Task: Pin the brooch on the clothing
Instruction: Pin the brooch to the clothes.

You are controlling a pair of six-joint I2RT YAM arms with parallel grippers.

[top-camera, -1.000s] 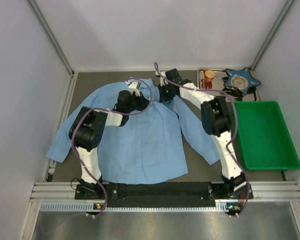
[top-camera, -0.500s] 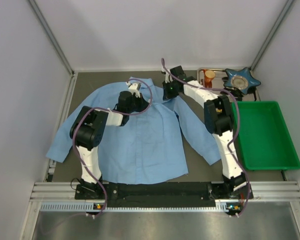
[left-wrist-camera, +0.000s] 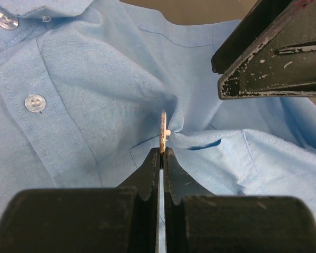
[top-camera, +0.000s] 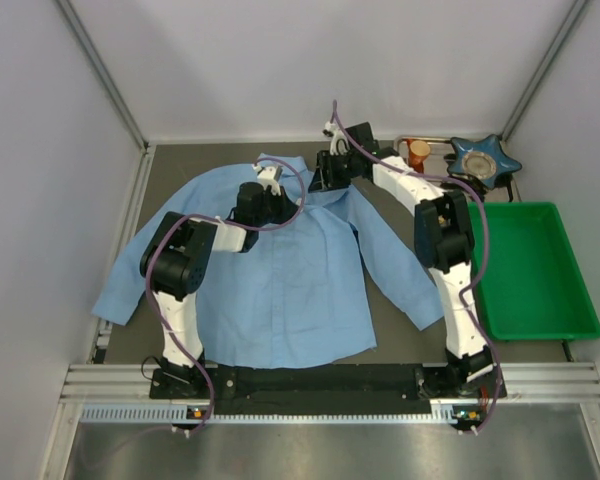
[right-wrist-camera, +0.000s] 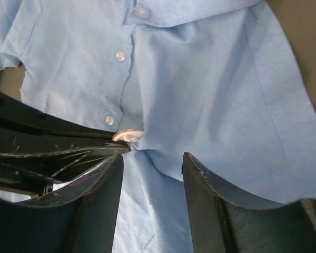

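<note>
On the dark table [top-camera: 395,345], the brooch [left-wrist-camera: 163,126] is clamped edge-on by the left gripper [left-wrist-camera: 161,153] against the spread shirt [top-camera: 280,270] near its buttons and should be pressed in squarely, with the right gripper [right-wrist-camera: 152,156] parted nearby.

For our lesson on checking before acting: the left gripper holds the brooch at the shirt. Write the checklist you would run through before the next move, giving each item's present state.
1. Left gripper shut on the brooch: ok.
2. Brooch touching the shirt: ok, the shirt puckers around it.
3. Brooch fastened through the shirt: cannot tell.
4. Right gripper open and holding nothing: ok.
5. Shirt lying flat at the brooch: not ok, it is bunched into folds.
</note>
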